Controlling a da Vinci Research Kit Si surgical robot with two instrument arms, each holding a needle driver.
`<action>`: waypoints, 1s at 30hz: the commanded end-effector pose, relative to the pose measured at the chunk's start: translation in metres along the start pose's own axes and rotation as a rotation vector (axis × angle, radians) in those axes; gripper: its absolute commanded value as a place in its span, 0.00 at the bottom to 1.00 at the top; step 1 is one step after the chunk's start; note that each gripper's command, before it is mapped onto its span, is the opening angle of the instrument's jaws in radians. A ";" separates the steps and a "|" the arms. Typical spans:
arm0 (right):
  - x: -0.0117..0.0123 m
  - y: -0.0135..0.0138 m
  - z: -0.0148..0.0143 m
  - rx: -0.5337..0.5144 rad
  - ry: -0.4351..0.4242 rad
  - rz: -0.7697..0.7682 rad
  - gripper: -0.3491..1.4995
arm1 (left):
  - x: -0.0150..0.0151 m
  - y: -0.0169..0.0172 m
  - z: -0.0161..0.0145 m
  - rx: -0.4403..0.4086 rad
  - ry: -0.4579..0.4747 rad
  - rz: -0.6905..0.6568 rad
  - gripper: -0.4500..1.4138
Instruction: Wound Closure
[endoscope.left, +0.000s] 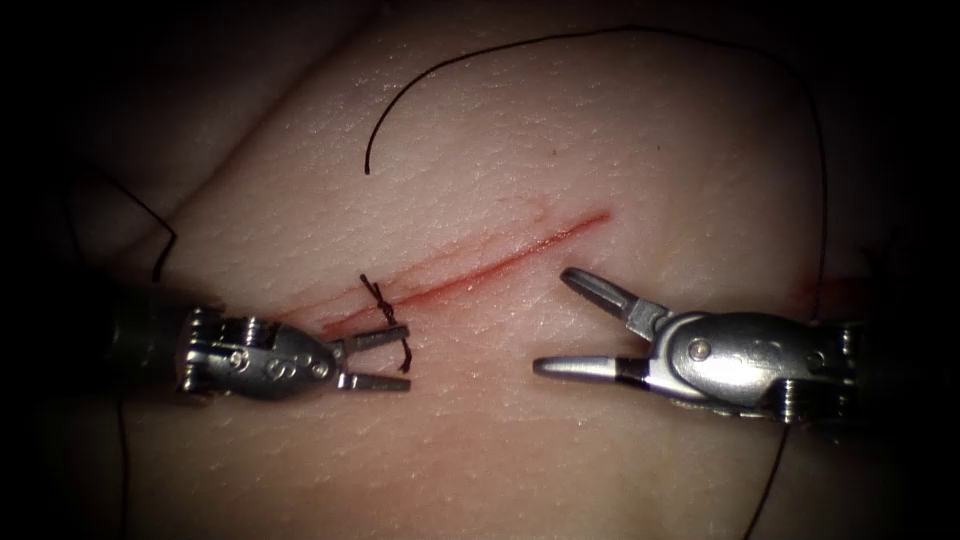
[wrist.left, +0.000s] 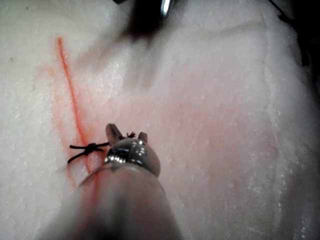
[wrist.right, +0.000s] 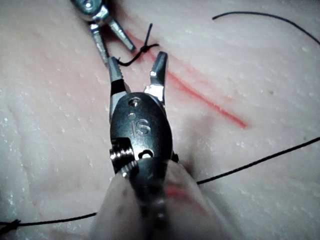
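A red cut (endoscope.left: 500, 262) runs slantwise across the tissue (endoscope.left: 600, 450). At its lower left end sits a tied knot (endoscope.left: 380, 293) with short dark tails. My left tool (endoscope.left: 406, 357) lies just below the knot with its jaws open; one tail hangs between them, ungripped. To the right of the cut my right tool (endoscope.left: 551, 320) stands with jaws spread wide and holds nothing. In the right wrist view the right tool (wrist.right: 136, 60) faces the knot (wrist.right: 144, 48) and the left tool (wrist.right: 100, 20). The left tool (wrist.left: 127, 136) sits beside the knot (wrist.left: 90, 147). I cannot tell where the needle is.
A long loose thread (endoscope.left: 640, 30) starts from a free end (endoscope.left: 368, 170) above the cut, arcs over the far tissue and drops down behind the right tool's shaft. Another strand (endoscope.left: 160, 240) trails along the dark left edge. Thread (wrist.right: 250, 165) crosses under the right shaft.
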 end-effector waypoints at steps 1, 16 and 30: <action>-0.0006 -0.0007 0.0007 0.003 0.000 0.001 0.52 | -0.0002 0.0006 0.0009 0.001 -0.002 0.000 0.51; -0.0011 -0.0011 0.0008 0.008 -0.006 -0.004 0.46 | -0.0003 0.0006 0.0011 -0.004 -0.005 0.002 0.03; -0.0033 0.0001 0.0056 0.102 -0.041 -0.258 0.76 | -0.0005 -0.0008 -0.0027 0.031 0.031 -0.010 0.00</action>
